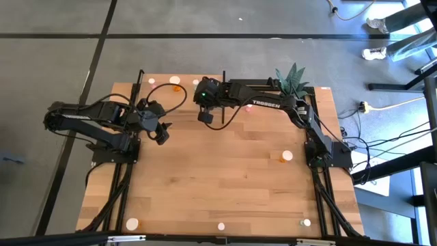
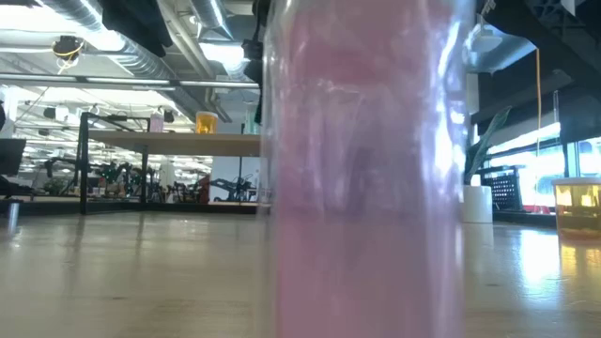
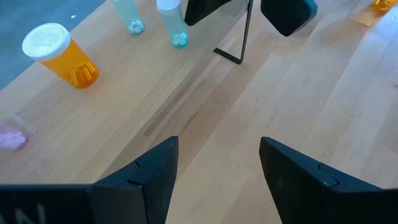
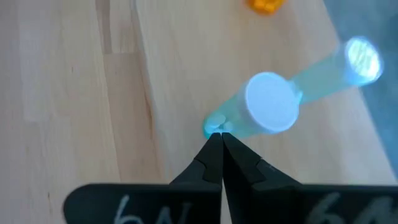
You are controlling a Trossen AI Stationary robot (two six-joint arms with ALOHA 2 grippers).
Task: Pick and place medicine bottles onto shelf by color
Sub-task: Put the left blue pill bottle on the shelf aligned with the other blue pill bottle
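Observation:
Two green medicine bottles (image 4: 270, 102) (image 4: 360, 59) with white caps stand upright at the table's far side, beside a thin black post of the shelf (image 3: 246, 28). My right gripper (image 4: 217, 135) is shut, its tips at the nearer green bottle's foot; the high view shows this gripper (image 1: 201, 102) reaching in from the right. An orange bottle (image 3: 59, 53) and a pink one (image 3: 9, 137) are to the left of the green ones. My left gripper (image 3: 217, 168) hangs open over bare wood, left of centre (image 1: 164, 130), touching nothing. My right gripper's shut fingertips (image 4: 214, 149) stand against the foot (image 4: 214, 126) of the nearer green bottle, slanting down at it from above. The bottle stands upright, cap up. Whether the tips push it or only meet it, I cannot tell.
A pink bottle (image 2: 366, 169) stands right before the low camera and fills its view. Loose bottles stand at the right (image 1: 287, 156) and along the near edge (image 1: 132, 223) (image 1: 220, 226) (image 1: 305, 222). A potted plant (image 1: 292, 78) is at the far right.

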